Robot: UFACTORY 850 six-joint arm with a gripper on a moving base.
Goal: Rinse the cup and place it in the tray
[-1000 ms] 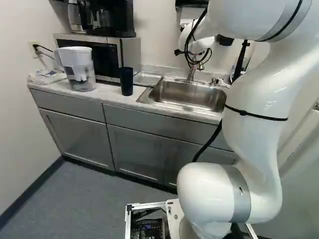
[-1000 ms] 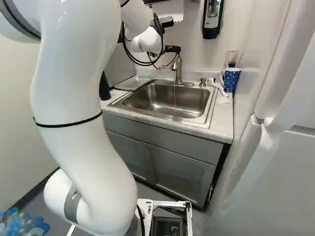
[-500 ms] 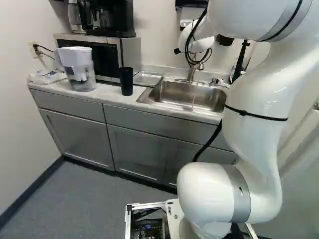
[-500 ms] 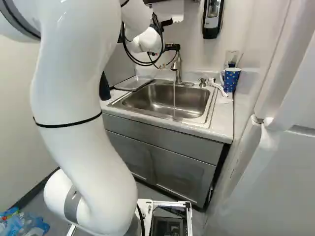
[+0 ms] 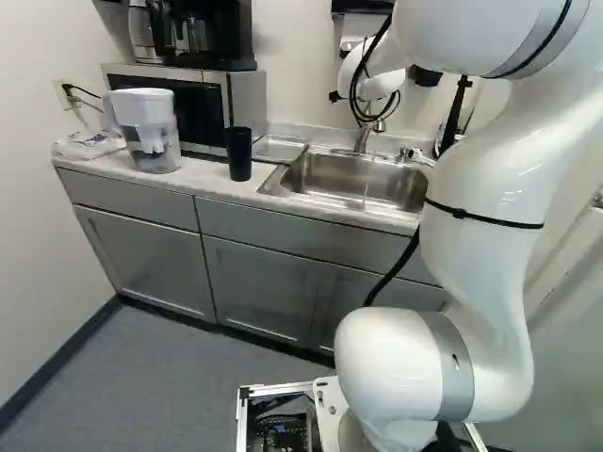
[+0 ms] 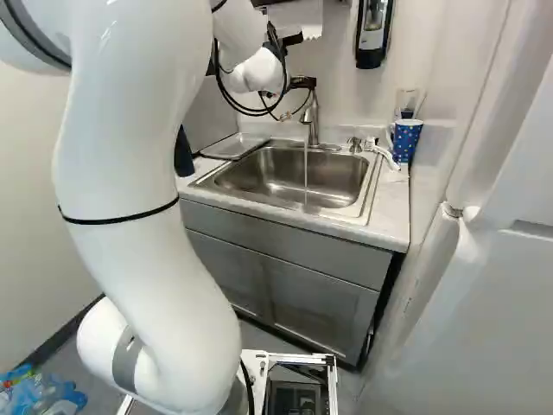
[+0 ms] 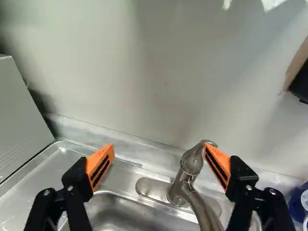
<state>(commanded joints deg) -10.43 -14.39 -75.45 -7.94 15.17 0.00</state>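
Black, orange-padded fingers (image 7: 100,166) are standing spread, one near the curved silver faucet (image 7: 203,211); sideways drift could be jolting its lever (image 7: 192,162). Outward from them, past the flat metal tray (image 5: 276,149), the tall dark-blue cup (image 5: 239,155) is presumably awaiting rinsing.

Nothing can be read in any view – no text, label, brand, number or sign. The faint marks on the plastic packet (image 5: 89,144), on the bench (image 5: 212,179) at the left of the left base view, are too small and blurred to make out – and so is the front of the wall dispenser (image 6: 372,39), at the top of the right base view.
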